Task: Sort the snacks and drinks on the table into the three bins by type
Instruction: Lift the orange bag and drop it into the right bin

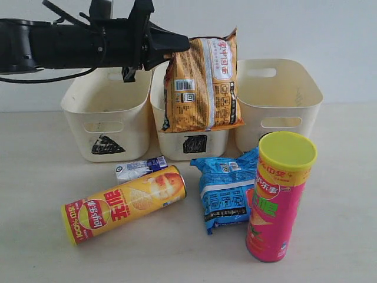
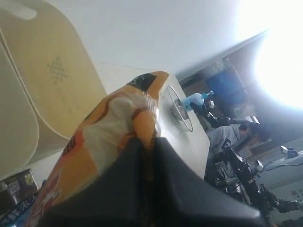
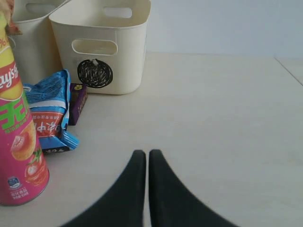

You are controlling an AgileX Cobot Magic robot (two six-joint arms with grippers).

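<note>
My left gripper (image 1: 181,45) is shut on the top edge of the orange bag (image 1: 202,84), which hangs in the air in front of the middle bin (image 1: 194,143) marked with a square. The triangle bin (image 1: 106,112) stands left of it and the circle bin (image 1: 283,94) right. On the table (image 1: 47,177) lie the yellow-red can (image 1: 123,203) on its side, the white and blue carton (image 1: 140,168) and the blue bag (image 1: 227,188). The pink can (image 1: 278,197) stands upright. The purple carton (image 3: 77,101) lies behind the blue bag. My right gripper (image 3: 147,155) is shut and empty, low over bare table.
A plain white wall runs behind the bins. Bare table surface (image 3: 213,118) stretches to the right of the circle bin (image 3: 102,47) and the pink can (image 3: 16,142).
</note>
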